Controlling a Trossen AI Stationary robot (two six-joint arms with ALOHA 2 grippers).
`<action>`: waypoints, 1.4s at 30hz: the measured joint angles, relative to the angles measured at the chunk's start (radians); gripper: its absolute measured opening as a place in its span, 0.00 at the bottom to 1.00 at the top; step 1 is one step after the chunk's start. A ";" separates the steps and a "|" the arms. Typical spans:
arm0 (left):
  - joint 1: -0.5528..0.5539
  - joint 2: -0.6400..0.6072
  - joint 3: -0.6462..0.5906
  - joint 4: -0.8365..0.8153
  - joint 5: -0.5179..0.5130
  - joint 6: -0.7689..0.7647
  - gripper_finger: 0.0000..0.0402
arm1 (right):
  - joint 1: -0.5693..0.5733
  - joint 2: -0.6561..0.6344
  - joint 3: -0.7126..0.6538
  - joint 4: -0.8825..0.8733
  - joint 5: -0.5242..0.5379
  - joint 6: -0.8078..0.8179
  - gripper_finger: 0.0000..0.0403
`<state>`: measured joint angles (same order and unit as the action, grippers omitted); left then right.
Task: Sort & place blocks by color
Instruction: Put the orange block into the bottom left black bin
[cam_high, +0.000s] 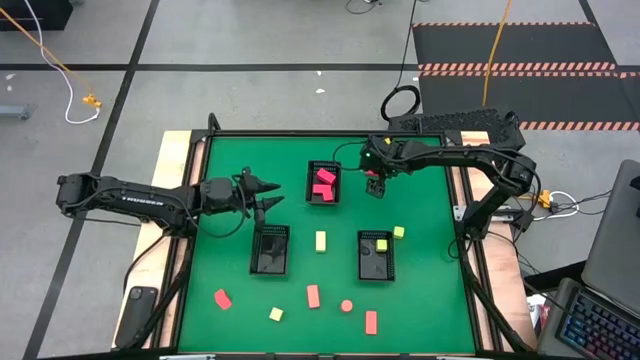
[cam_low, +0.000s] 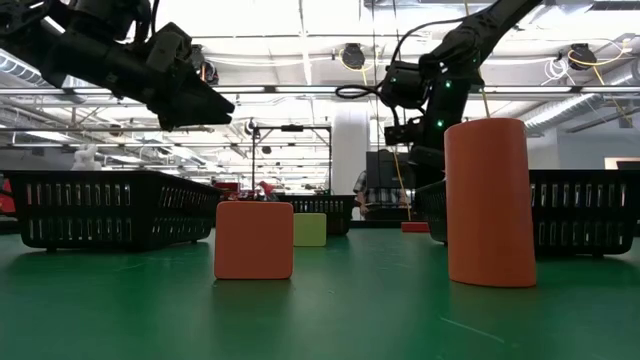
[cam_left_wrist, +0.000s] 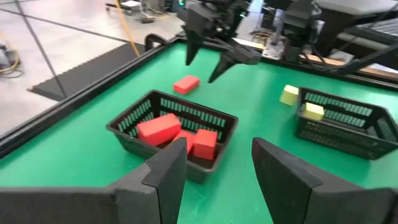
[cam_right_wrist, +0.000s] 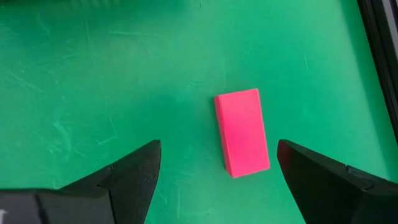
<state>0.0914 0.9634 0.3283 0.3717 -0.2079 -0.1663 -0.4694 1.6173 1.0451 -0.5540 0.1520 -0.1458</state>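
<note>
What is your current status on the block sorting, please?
Right end effector open above a pink block on the mat beside the pink tray. Left end effector open, empty, above the empty tray. Nothing blocking.

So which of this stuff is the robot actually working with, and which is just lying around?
Part of the job:
- pink block under the open right gripper
- pink blocks in the top tray
- yellow block in the right tray
- loose blocks on the green mat
- left gripper, open and empty

Just lying about:
- laptop
- orange cable on the floor
</note>
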 joint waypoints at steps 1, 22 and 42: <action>0.000 0.000 0.000 0.000 -0.011 -0.001 0.46 | 0.000 0.000 0.000 0.006 0.000 -0.003 0.78; 0.038 0.000 0.001 0.005 -0.107 0.042 0.46 | 0.048 -0.095 0.000 -0.093 0.004 0.168 0.78; -0.105 0.000 0.034 0.022 -0.044 -0.025 0.46 | 0.403 -0.445 -0.133 -0.211 0.007 0.361 0.78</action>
<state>-0.0139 0.9638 0.3623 0.3935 -0.2519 -0.1915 -0.0662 1.1723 0.9118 -0.7652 0.1587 0.2153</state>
